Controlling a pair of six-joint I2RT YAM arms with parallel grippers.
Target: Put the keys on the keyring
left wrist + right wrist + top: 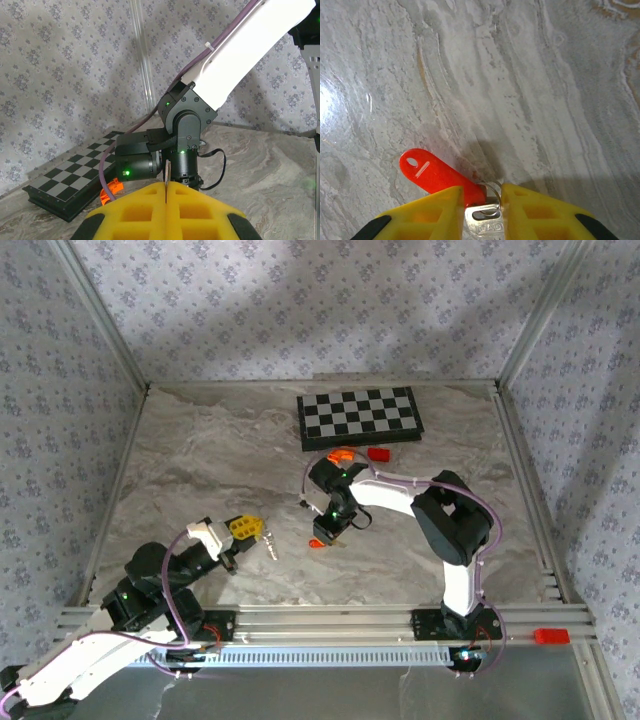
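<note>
Can't see key (482, 222) blade: cut by bottom edge between right pincer (481, 194) fingers. Can't identify thin sliver (168, 172) pinched in left pincer (166, 187): mostly hidden, tiny.

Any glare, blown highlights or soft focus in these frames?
Right wrist: glare on the table at the left edge, shadow ahead of the right fingers, red key tag sharp. Left wrist: right arm's white shell blown out, left fingers soft. Top view: even light, pale patch on the back wall.

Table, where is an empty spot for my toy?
Bare: the far-left corner beside the chessboard, and the strip between the right arm and side rail. Crowded: middle, around the right gripper and keys.
</note>
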